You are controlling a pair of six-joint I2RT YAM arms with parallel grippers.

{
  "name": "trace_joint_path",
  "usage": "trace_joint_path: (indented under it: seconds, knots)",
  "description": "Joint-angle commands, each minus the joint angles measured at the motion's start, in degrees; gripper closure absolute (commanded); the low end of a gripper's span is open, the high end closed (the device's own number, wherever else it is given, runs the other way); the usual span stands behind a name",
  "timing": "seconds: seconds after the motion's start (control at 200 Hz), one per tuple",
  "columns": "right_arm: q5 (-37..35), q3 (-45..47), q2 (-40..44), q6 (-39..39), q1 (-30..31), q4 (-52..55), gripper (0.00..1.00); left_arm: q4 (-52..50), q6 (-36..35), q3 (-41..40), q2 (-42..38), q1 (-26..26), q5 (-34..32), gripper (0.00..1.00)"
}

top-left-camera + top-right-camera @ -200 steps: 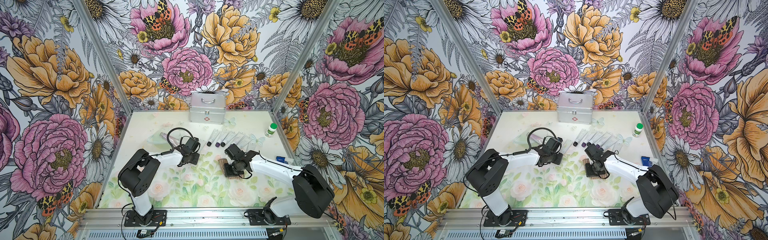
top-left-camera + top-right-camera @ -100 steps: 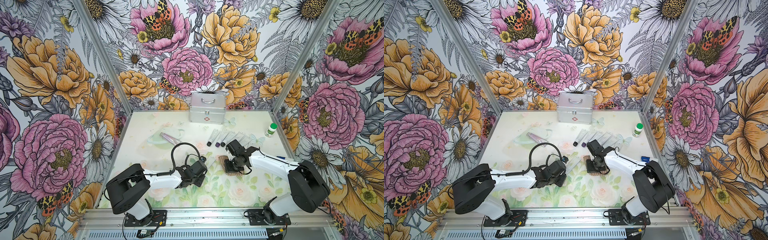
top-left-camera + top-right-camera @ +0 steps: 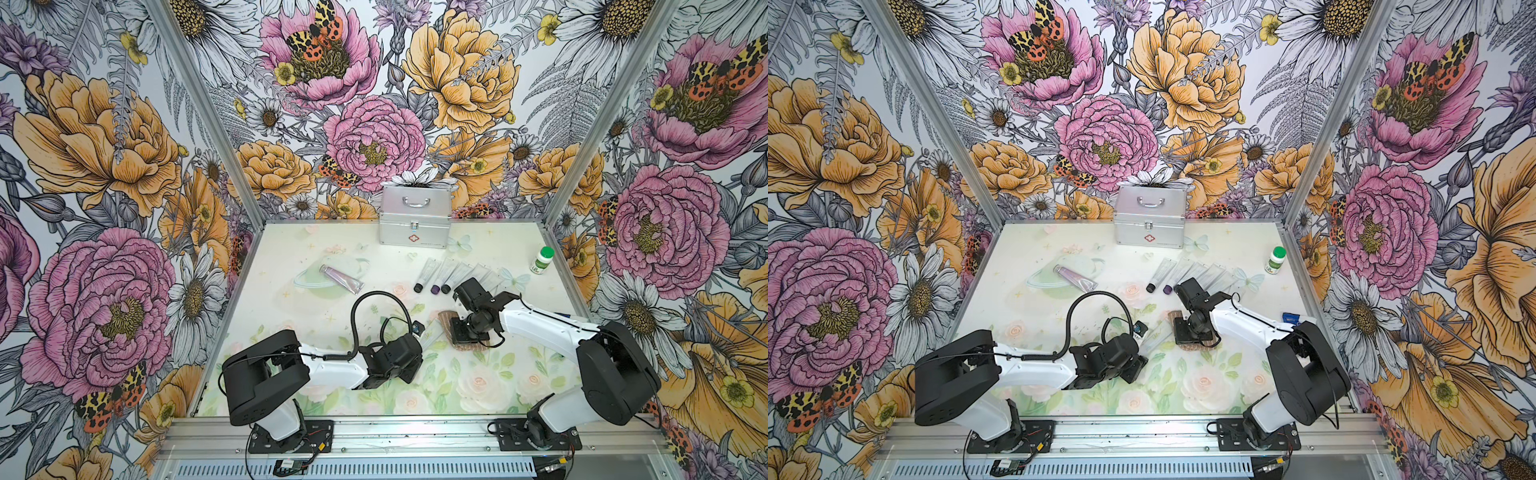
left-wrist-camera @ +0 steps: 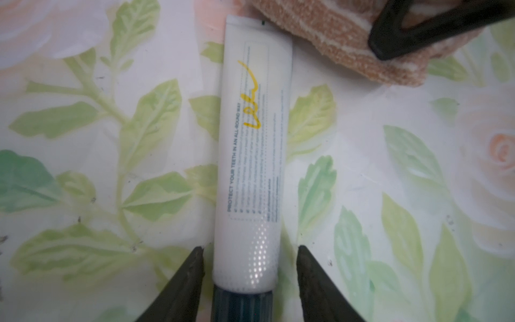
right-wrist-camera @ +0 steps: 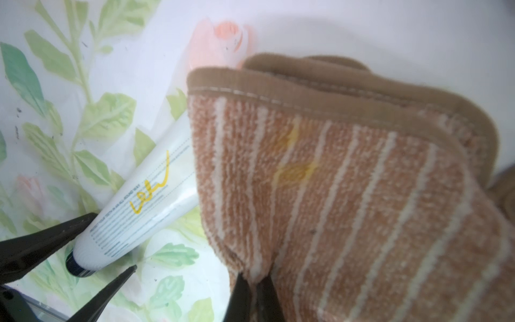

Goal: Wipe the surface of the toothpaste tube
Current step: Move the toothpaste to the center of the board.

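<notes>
The toothpaste tube (image 4: 253, 153) is white with a dark cap and a yellow scribble, and it lies flat on the floral table. My left gripper (image 4: 249, 251) is open, one finger on each side of the tube's cap end with a gap on both sides. It also shows in the right wrist view, the left gripper (image 5: 106, 245) straddling the tube (image 5: 145, 200). My right gripper (image 5: 253, 278) is shut on a brown striped cloth (image 5: 348, 195) with yellow stains, which covers the tube's far end. In both top views the tube (image 3: 432, 330) (image 3: 1156, 334) lies between the two grippers.
A silver case (image 3: 415, 224) stands at the back. A row of several tubes (image 3: 453, 274) lies behind the right gripper (image 3: 465, 332). A pink tube (image 3: 340, 278) lies at the back left, a green-capped bottle (image 3: 542, 259) at the right wall, and a blue item (image 3: 1293, 318) beside the right arm.
My left arm came forward toward the table's middle with the tube, then its jaws opened and the tube now lies free. The right gripper shifted slightly with the cloth.
</notes>
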State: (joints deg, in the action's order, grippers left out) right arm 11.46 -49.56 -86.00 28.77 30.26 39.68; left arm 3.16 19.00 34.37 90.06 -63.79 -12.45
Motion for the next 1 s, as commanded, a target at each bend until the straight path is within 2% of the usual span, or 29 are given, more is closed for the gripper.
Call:
trace_joint_path:
  seconds: [0.0,0.23,0.45,0.756,0.996]
  knots:
    - [0.6,0.1,0.5,-0.9,-0.6,0.5,1.0,5.9,0.2,-5.6,-2.0,0.2,0.1,0.33]
    - [0.5,-0.8,0.2,-0.8,-0.6,1.3,1.0,10.0,0.6,-9.8,-4.2,0.0,2.4,0.34]
    - [0.7,-1.6,-0.5,-0.7,-0.6,1.5,1.0,10.4,-0.7,-9.1,-4.4,0.0,2.4,0.42]
    - [0.7,-2.2,-1.2,-0.7,-0.5,2.0,1.0,11.2,-2.9,-5.9,-0.3,0.0,3.2,0.44]
    - [0.5,-3.3,-1.0,-0.9,-0.6,2.9,1.0,12.0,-2.9,-6.2,0.6,0.4,4.0,0.62]
